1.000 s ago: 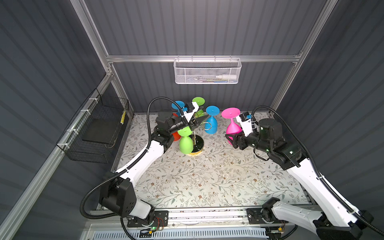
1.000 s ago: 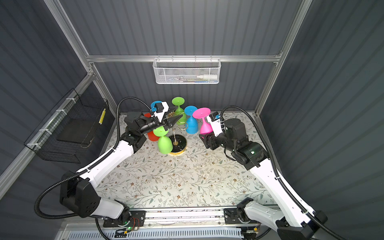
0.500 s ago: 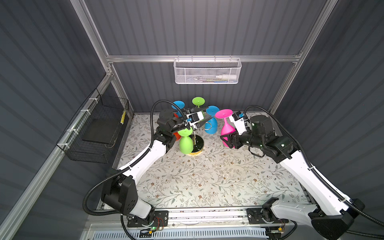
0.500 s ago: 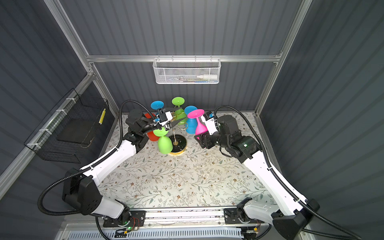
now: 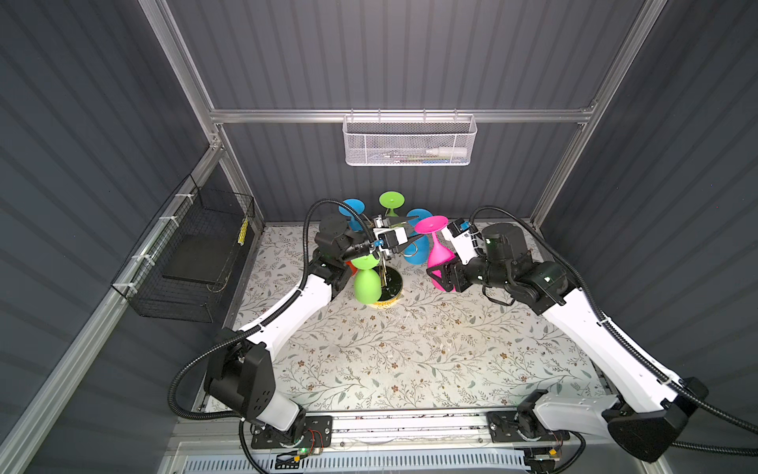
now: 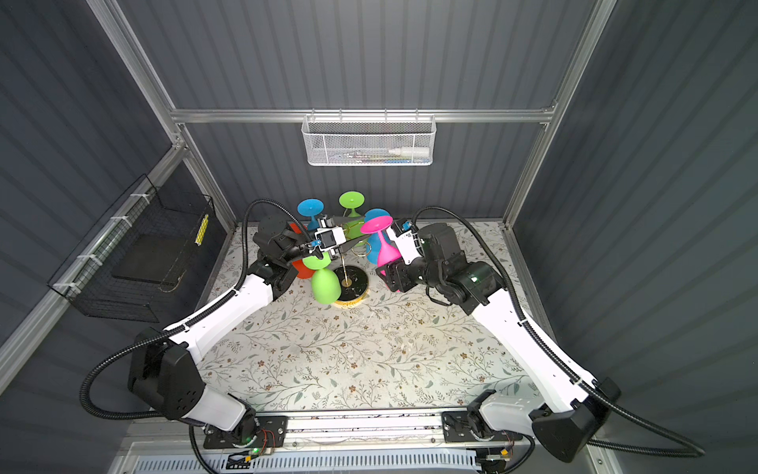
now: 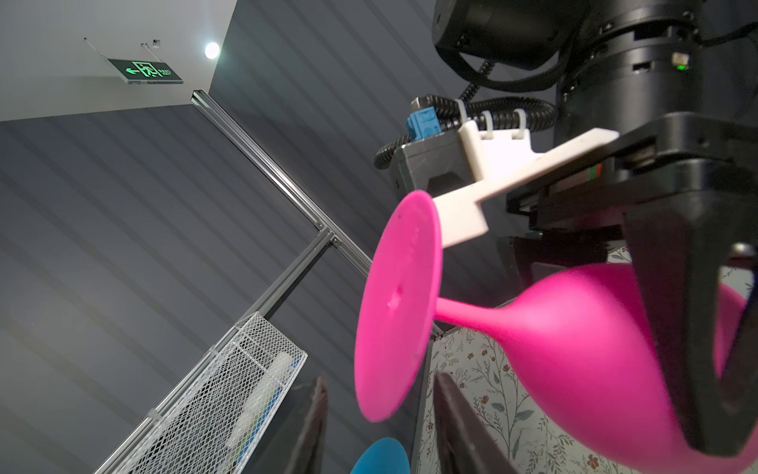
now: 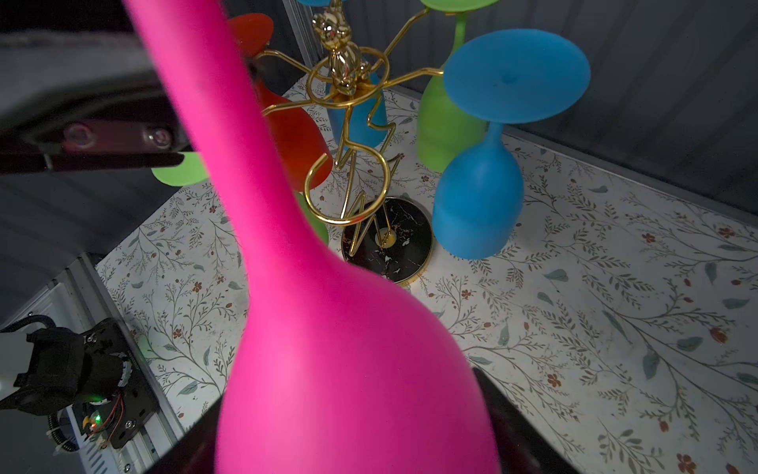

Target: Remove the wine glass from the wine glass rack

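The pink wine glass (image 5: 438, 252) is being held upside down, off the wine glass rack (image 8: 343, 67) and just to its right in both top views. Its bowl is being clamped between the jaws of the right gripper (image 5: 442, 278). The left gripper (image 5: 411, 232) is being held out at the pink glass's foot, fingers (image 7: 315, 427) apart with the foot's edge seen between them. A blue glass (image 8: 478, 197), a green glass (image 8: 443, 123) and a red glass (image 8: 295, 135) are being carried on the rack's looped gold arms over the floral table cover (image 5: 410, 357).
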`<state>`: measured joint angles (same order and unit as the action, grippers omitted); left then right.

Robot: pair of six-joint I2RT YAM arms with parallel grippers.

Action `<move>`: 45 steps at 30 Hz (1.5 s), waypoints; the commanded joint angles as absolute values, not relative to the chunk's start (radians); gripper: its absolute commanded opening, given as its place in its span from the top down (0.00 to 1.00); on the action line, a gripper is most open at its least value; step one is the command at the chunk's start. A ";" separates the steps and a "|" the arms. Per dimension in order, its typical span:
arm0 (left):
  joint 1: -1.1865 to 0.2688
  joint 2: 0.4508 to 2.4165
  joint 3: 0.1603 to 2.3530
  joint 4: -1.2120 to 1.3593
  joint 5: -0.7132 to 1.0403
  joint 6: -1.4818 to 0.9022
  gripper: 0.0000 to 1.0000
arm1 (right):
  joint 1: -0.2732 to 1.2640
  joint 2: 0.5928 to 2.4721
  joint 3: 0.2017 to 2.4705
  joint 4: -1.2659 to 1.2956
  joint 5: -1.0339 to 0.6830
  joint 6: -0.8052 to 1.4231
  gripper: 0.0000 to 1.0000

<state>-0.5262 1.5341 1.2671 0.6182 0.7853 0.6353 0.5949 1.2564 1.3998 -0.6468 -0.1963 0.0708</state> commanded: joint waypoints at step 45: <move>-0.537 1.489 1.323 0.425 0.619 0.573 1.00 | 0.615 1.232 1.424 -0.608 -0.180 0.156 0.19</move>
